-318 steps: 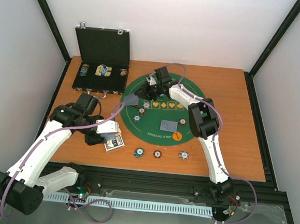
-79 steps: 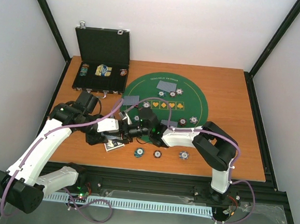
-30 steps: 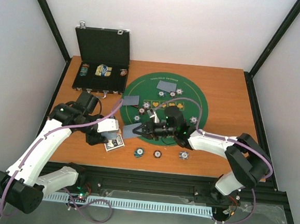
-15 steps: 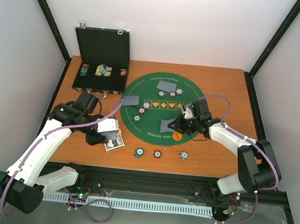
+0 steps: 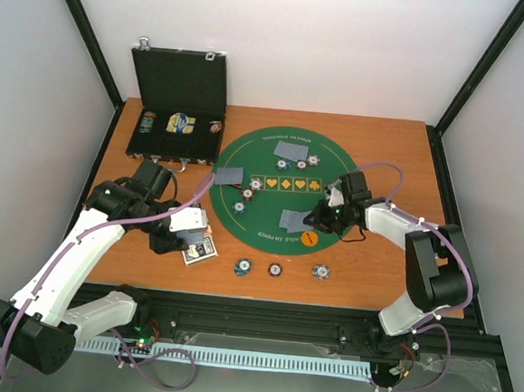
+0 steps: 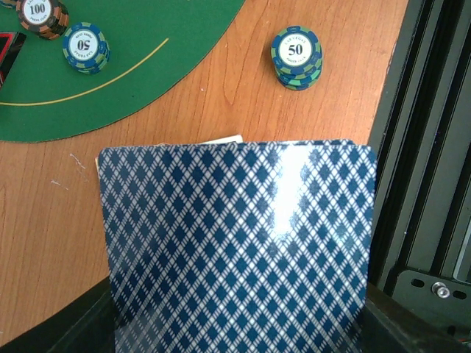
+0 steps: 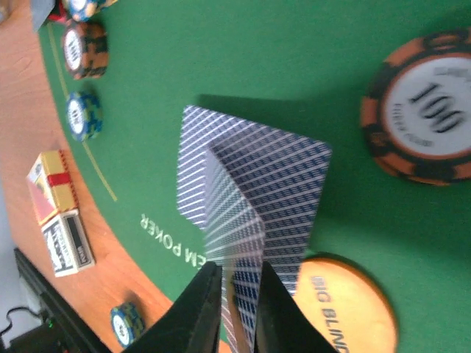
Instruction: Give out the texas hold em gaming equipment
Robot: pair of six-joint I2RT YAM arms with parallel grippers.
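The wooden tabletop (image 5: 401, 162) carries an open black case (image 5: 180, 81) at its far left corner and a round green mat (image 5: 258, 221) near its middle. The left arm (image 5: 76, 254) reaches to the near left of the mat. There the left jaws are clamped on a blue-backed deck (image 6: 235, 243), which is over the wood just outside the mat's edge with its back toward the wrist camera. The right arm (image 5: 396, 226) lies across the mat's right side. The right jaws stand nearly together with the end of a raised card (image 7: 232, 235) between them. That card slants out over a flat card (image 7: 291, 176) lying back-up on the green. A far card (image 5: 293, 150) and a left card (image 5: 230, 175) also lie back-up on the mat. An orange disc (image 7: 346, 301) marked BIG BLIND lies just beside the flat card, and an orange-and-black 100 chip (image 7: 427, 110) sits near that card's other side. Three small chip stacks (image 5: 275, 270) sit in a row on the bare wood in front of the mat, with more on the green.
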